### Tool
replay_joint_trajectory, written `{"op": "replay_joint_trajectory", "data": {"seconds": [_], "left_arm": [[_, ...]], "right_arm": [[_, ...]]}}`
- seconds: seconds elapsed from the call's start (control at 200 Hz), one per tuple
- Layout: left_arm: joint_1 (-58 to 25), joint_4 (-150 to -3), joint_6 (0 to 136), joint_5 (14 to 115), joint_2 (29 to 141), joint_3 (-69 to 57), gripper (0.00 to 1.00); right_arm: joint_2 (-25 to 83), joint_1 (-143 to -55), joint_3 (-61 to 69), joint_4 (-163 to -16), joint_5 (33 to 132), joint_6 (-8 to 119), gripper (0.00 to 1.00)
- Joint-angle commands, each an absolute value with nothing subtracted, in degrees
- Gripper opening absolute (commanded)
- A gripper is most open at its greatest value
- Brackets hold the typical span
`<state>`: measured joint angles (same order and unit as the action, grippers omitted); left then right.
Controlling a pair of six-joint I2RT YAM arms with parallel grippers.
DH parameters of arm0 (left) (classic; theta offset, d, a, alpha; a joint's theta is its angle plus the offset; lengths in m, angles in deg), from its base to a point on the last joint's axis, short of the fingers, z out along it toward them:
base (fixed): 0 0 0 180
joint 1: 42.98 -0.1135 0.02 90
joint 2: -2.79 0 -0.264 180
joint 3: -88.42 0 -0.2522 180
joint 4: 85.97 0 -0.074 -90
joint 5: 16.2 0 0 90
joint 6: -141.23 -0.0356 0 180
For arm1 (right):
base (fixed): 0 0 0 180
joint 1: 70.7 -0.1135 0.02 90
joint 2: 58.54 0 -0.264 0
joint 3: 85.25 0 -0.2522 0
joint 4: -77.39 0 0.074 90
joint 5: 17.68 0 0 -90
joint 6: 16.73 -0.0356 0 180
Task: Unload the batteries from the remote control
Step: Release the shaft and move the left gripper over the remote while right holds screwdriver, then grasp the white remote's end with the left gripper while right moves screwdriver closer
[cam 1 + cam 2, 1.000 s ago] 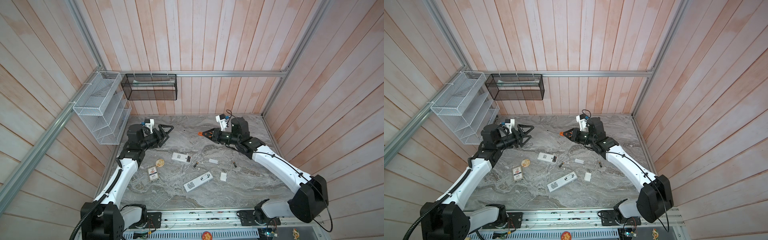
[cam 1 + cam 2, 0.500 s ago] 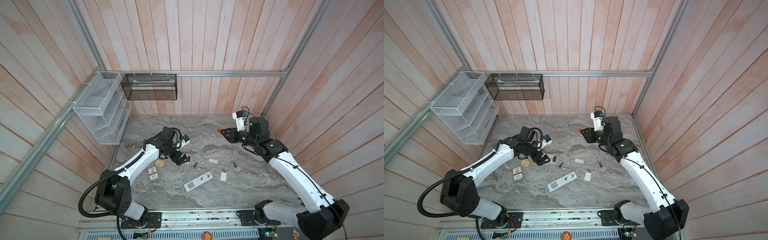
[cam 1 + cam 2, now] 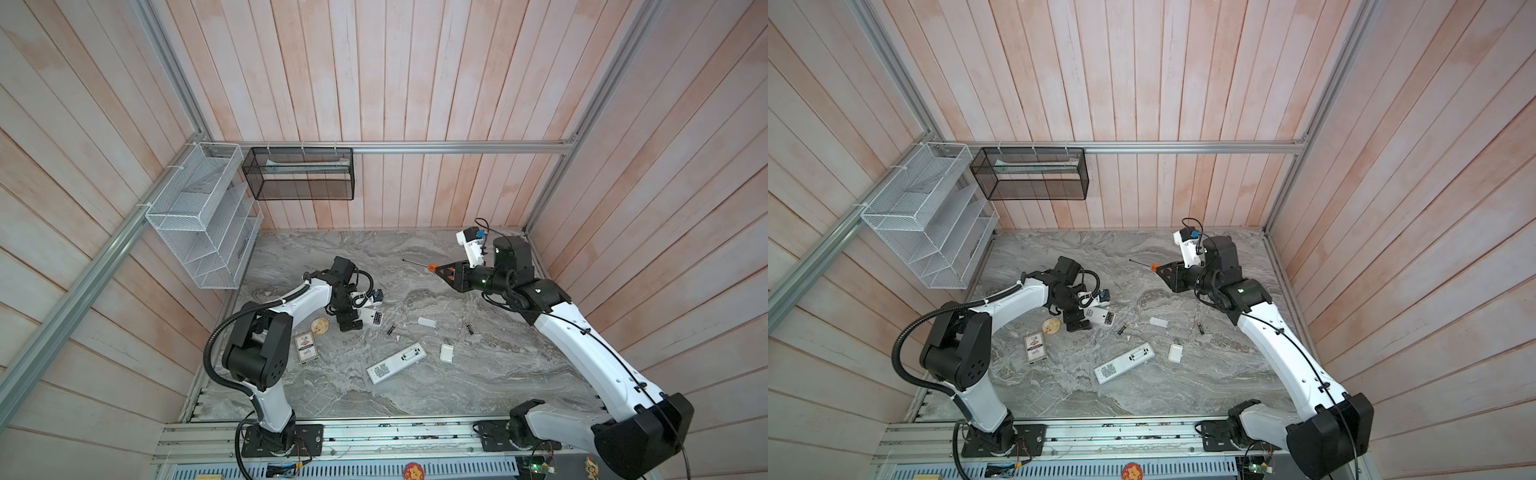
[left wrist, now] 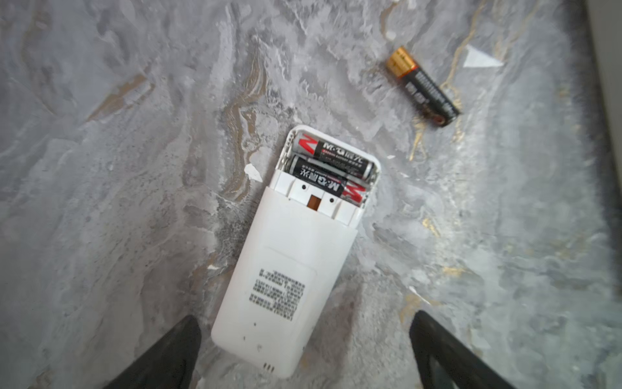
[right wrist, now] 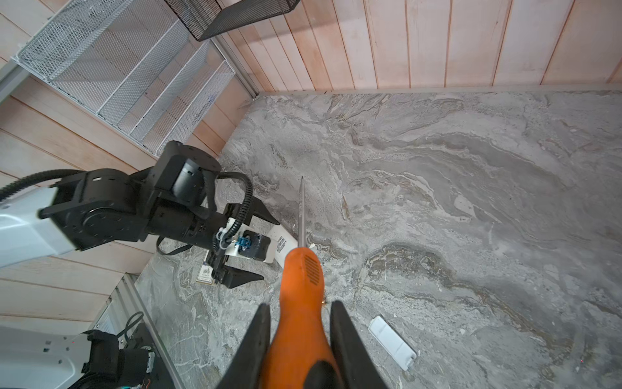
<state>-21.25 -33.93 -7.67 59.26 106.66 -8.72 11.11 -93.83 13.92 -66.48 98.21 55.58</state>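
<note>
Now, up front, a long remote (image 3: pixel 397 362) lies on the marble tabletop (image 3: pixel 415 395) with a white cover (image 3: pixel 446 353) just beside it. Further in, the left gripper (image 4: pixel 304 320) hangs spread wide over the short remote (image 4: pixel 292 269), a finger on either side, gripping nothing. The compartment is uncovered, and two batteries (image 4: pixel 331 168) sit side by side inside. A loose battery (image 4: pixel 422 87) lies near it on the tabletop. Beyond, the right gripper (image 5: pixel 300 306) is clamped on the orange screwdriver (image 5: pixel 302 266), raised off the table, shaft pointing across it
</note>
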Motion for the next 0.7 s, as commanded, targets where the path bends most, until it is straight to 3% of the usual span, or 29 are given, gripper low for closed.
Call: {"op": "replay_joint_trajectory", "data": {"seconds": [0.0, 0.41, 0.51, 0.695], "left_arm": [[-21.71, -36.06, -10.13, 57.90, 109.02, -6.22, 0.99], [-21.89, -31.71, -11.00, 59.15, 118.06, -2.12, 0.94], [-21.64, -32.05, -10.78, 58.64, 117.75, -3.66, 0.85], [-19.38, -32.58, -8.14, 61.93, 116.94, -5.54, 0.53]], "right_arm": [[10.68, -93.64, 12.48, -65.82, 99.86, 56.26, 0.11], [8.55, -93.64, 17.39, -68.25, 100.77, 54.00, 0.11], [8.78, -93.58, 17.16, -68.33, 100.55, 54.21, 0.11], [9.41, -93.59, 17.69, -70.23, 100.91, 53.89, 0.11]]}}
